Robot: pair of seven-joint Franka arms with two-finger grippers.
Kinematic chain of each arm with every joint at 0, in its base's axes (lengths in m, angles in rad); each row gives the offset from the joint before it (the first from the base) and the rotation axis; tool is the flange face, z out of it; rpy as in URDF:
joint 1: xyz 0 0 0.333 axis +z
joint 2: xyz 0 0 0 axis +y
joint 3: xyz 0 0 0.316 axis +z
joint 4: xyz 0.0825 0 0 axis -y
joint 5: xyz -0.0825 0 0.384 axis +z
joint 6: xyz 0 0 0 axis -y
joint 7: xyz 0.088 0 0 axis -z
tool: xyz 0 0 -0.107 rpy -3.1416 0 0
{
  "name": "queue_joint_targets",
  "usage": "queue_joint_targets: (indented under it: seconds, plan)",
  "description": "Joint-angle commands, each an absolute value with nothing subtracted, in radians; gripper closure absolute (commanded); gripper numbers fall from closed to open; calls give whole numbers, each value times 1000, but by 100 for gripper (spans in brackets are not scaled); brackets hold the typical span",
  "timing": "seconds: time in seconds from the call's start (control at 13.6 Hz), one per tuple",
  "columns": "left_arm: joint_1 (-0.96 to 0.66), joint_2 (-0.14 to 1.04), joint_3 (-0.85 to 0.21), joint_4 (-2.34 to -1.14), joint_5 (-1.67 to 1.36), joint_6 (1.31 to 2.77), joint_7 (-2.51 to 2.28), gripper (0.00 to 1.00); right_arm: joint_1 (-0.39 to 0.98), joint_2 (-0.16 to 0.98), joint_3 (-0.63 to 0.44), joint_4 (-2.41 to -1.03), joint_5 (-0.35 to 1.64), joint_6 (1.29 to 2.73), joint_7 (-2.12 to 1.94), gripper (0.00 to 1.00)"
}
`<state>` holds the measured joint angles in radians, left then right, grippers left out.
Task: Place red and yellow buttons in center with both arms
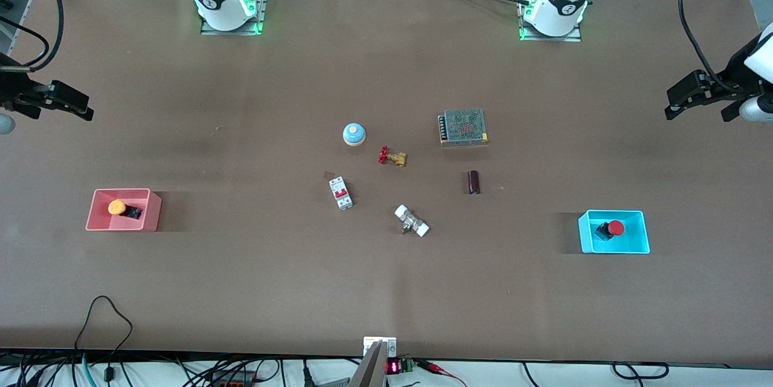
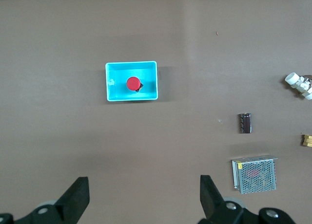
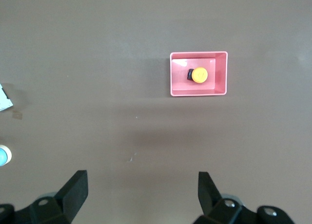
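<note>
In the front view, the red round-capped push button on a black body (image 1: pixel 611 229) lies in the shallow cyan plastic bin (image 1: pixel 642 236), toward the left arm's end of the table. The orange-yellow round-capped push button on a black body (image 1: pixel 121 209) lies in the pink plastic bin (image 1: pixel 153 211), toward the right arm's end. Between the bins, on the flat brown tabletop (image 1: pixel 386 290), are a light-blue dome on a beige base (image 1: pixel 354 134), a brass valve with a red handle (image 1: pixel 392 157), a white circuit breaker with red switches (image 1: pixel 340 192), a metal fitting with white ends (image 1: pixel 412 221), a dark brown cylinder (image 1: pixel 474 182) and a perforated metal box (image 1: pixel 463 127). The left gripper (image 1: pixel 676 104) hangs in the air over the table edge at its own end; the right gripper (image 1: pixel 81 108) does the same at the other end. The left arm waits and the right arm is moving, both well apart from the bins.

In the left wrist view, the left gripper (image 2: pixel 145 197) has its black fingers (image 2: pixel 78 195) spread wide, holding nothing. The red button (image 2: pixel 133 84) sits inside the cyan bin (image 2: pixel 111 85); the dark cylinder (image 2: pixel 245 123) and the metal box (image 2: pixel 254 175) lie well apart from it.

In the right wrist view, the right gripper (image 3: pixel 143 194) has also wide-spread fingers (image 3: pixel 77 190) and is empty. The yellow button (image 3: pixel 198 75) lies in the pink bin (image 3: pixel 222 73), near the middle of the bin floor.
</note>
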<state>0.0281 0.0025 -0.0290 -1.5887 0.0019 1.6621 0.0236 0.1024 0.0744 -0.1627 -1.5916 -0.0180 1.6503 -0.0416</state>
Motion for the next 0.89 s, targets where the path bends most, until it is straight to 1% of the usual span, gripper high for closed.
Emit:
queue_joint_targets:
  seconds: [0.0,0.22,0.44,0.59,0.81]
  plan:
    - [35,17,-35,-1555,-6,1637,38,0,89,119,-160,-1600,-20,1687,-48,0]
    - [35,17,-35,-1555,-6,1637,37,0,74,195,-161,-1598,-18,1724,-41,0]
    - [35,32,-35,-1557,-5,1637,35,0,-9,314,-161,-1595,1,1840,-52,0]
    - [35,73,-34,-1555,-6,1638,37,0,-37,386,-161,-1594,8,1915,-78,0]
    - [34,155,-31,-1555,-5,1649,32,0,-43,469,-161,-1594,-5,2032,-87,0]
